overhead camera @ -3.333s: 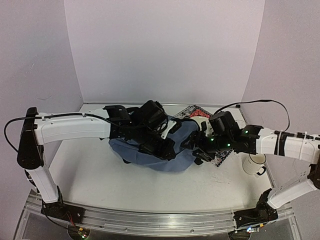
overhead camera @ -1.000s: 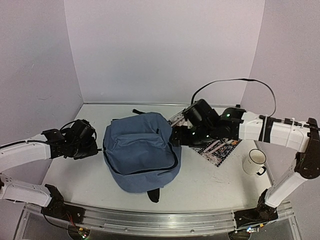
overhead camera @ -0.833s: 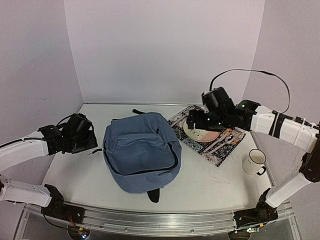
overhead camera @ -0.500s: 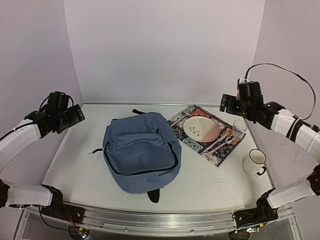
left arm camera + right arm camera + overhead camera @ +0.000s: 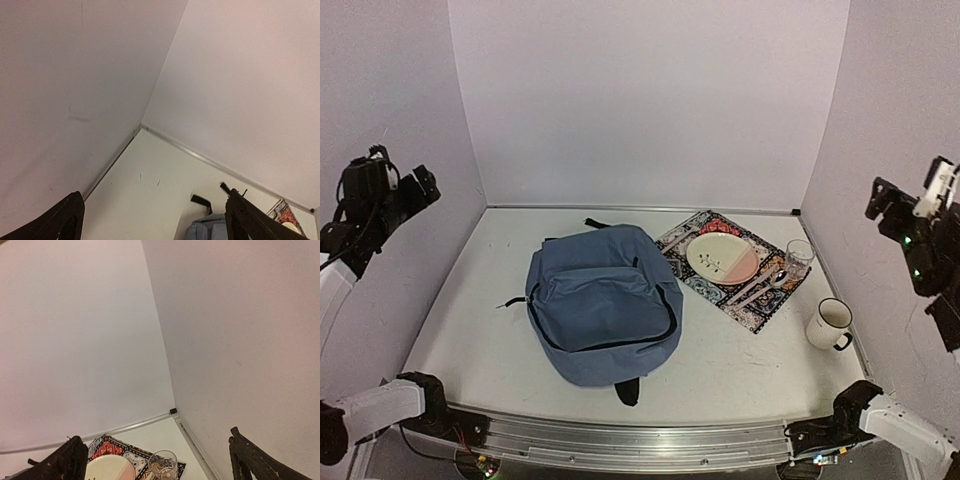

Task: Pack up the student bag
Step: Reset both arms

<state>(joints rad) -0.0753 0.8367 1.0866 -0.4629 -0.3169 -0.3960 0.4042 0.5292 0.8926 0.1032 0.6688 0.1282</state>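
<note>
The student bag (image 5: 603,305), a large grey-blue backpack with black zipper lines, lies flat in the middle of the table, its black handle (image 5: 597,223) pointing to the back wall. Nothing touches it. My left gripper (image 5: 415,190) hangs high by the left wall, open and empty. In the left wrist view the left gripper (image 5: 152,222) frames bare table, with the bag's top edge (image 5: 205,231) and a black strap (image 5: 201,201) low in the picture. My right gripper (image 5: 885,205) is raised by the right wall, also open and empty; the right wrist view shows the right gripper (image 5: 159,462) above the table's back right corner.
A patterned placemat (image 5: 760,305) right of the bag carries a plate (image 5: 723,259), cutlery (image 5: 757,287) and a glass (image 5: 799,255). A white mug (image 5: 830,324) stands near the right edge. The right wrist view shows the glass (image 5: 162,463) and plate (image 5: 110,468). Walls close in on three sides.
Both arms have pulled away from the bag, rising outwards to the side walls. Both grippers have spread wider. The bag has stayed put over the last second.
</note>
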